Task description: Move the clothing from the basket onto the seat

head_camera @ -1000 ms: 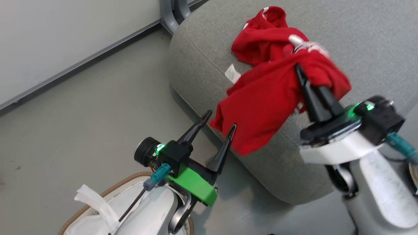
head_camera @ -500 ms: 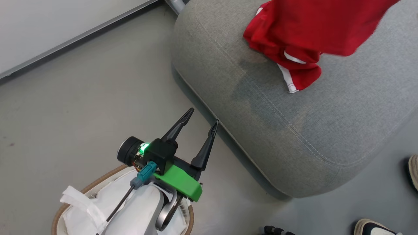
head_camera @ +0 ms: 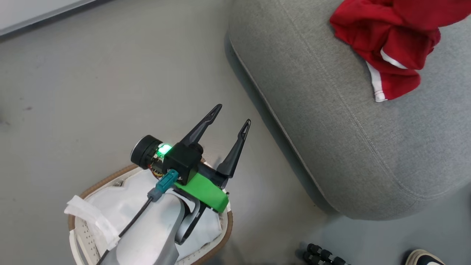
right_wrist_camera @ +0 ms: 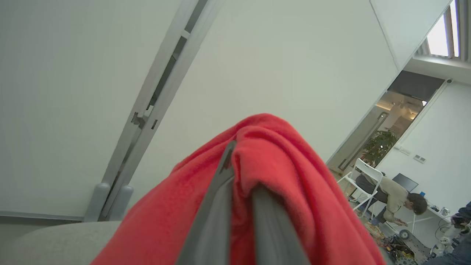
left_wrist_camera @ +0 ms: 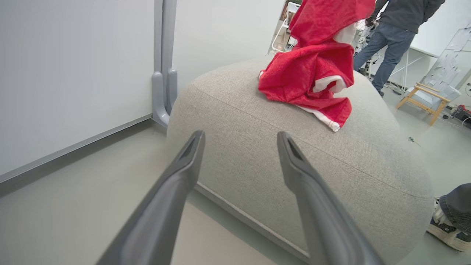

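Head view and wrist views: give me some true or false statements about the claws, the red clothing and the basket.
1. The left claw is open and empty. True.
2. The right claw is open. False: it is shut on the clothing.
3. The basket stands on the floor beside the seat. True.
4. The clothing lies on the floor. False: it rests on the seat, with part held up by the right claw.
5. Red fabric fills the basket. False: its visible part shows a white liner.
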You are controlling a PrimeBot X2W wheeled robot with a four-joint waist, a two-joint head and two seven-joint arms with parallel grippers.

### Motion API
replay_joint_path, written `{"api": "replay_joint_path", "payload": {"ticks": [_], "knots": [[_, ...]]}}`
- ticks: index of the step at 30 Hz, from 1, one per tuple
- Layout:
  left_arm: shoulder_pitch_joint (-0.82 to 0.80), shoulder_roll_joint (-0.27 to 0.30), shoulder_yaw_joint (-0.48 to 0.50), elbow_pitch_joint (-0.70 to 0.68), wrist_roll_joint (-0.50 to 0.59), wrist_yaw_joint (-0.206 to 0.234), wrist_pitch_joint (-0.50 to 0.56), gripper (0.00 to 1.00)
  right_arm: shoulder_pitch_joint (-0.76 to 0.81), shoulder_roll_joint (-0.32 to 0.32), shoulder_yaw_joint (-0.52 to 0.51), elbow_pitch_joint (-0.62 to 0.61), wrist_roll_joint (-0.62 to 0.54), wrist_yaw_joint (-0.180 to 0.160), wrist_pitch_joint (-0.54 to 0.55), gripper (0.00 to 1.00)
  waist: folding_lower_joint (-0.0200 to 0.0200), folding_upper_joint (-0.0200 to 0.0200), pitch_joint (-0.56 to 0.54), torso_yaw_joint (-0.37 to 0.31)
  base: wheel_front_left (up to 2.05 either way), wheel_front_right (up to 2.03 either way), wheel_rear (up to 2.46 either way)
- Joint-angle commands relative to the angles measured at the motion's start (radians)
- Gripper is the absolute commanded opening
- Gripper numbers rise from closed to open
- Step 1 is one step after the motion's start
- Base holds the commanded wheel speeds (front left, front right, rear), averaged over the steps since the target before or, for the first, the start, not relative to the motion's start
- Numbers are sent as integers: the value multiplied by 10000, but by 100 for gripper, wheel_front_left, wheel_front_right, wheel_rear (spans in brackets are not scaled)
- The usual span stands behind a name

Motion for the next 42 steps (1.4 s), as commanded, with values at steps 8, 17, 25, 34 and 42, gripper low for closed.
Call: {"api": "replay_joint_path", "payload": {"ticks": [8,17,25,34,42], "knots": [[-417,143,20,112,21,-28,-5,100,1603,1128,-499,2184,75,-14,-1,0,-1,-1,830,778,0,0,0],[-31,213,340,298,-30,-28,-5,100,2837,1779,-1410,2398,-42,-14,-1,100,-1,-1,361,493,0,0,0],[405,-104,860,286,31,-28,-5,100,4683,2441,-1468,1398,8,-14,-1,100,-1,-1,-552,191,0,0,0],[1120,-397,1988,268,403,-28,-5,100,5698,2940,-148,-113,781,-14,-1,100,-1,-1,-1401,519,0,0,0],[1661,-663,3311,234,873,81,-5,100,5527,3376,1033,-1041,1184,-14,-1,100,-1,-1,-1932,1426,0,0,0]]}}
